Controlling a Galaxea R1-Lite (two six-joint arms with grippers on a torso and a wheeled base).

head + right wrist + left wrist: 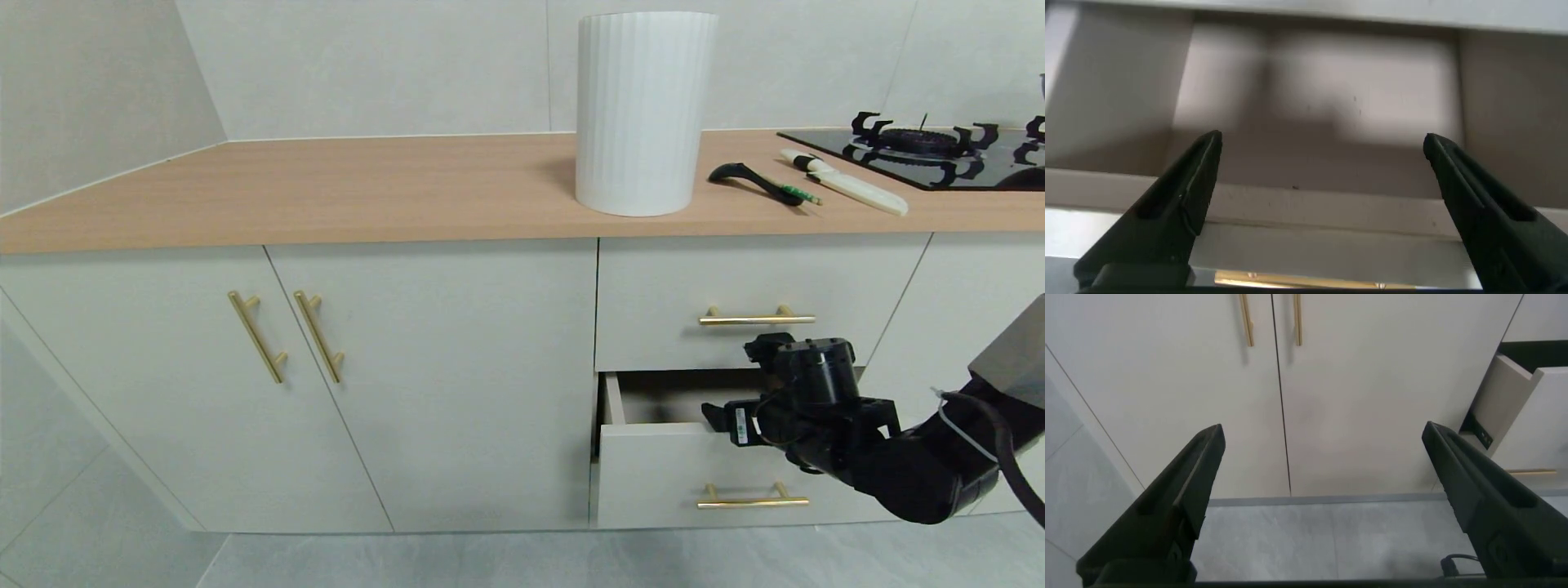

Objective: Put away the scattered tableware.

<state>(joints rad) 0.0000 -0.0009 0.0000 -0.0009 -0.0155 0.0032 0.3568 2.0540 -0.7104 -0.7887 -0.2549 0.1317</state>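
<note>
Our right gripper (1321,143) hangs over the open drawer (653,465) at four o'clock, claw wide and empty. The left gripper (1322,431) is spread wide too, facing the cabinet doors (1372,392). The knife (845,181) and peeler (755,181) lie on the counter (367,180) at two o'clock, near its front edge. We judge a careless reach could nudge them off the edge, or clip the upper handle (757,319) on the way up.
</note>
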